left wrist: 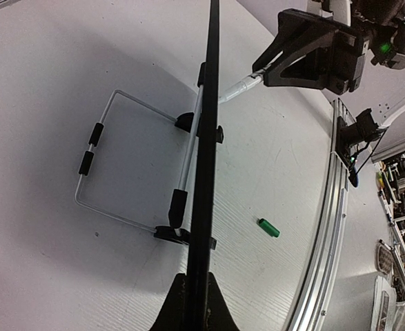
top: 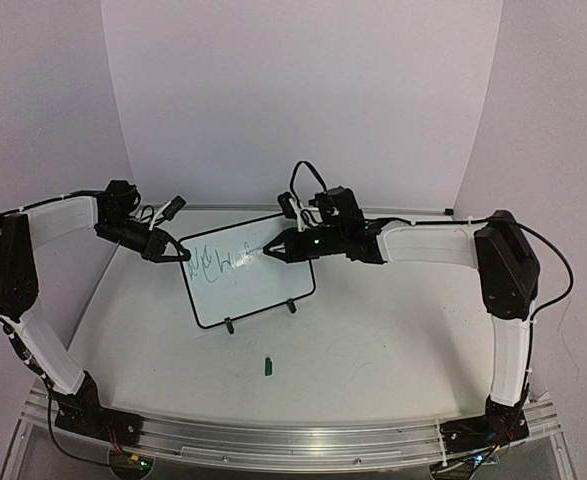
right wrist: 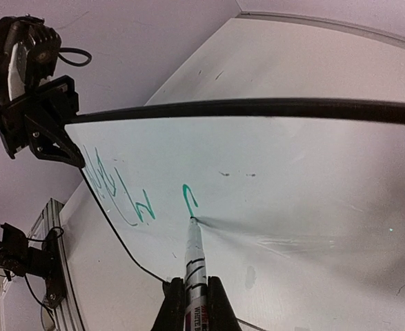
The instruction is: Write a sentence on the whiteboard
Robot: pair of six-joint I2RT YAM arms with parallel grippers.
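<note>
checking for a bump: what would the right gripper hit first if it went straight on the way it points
The whiteboard: the marker in the right gripper seems to touch its face.

White matte desk (top: 373,340) with a faint ribbed texture, curved white backdrop (top: 303,90) rising behind it, pale lilac-tinted side panels (top: 33,110) left and right, aluminium rail (top: 293,438) along the near edge, soft even light, blurred room clutter (left wrist: 403,200) beyond the rail.

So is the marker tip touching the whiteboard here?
Touching. The right wrist view shows the marker with its tip resting on the whiteboard face, right at the lower end of the rightmost green stroke, no gap visible.
</note>
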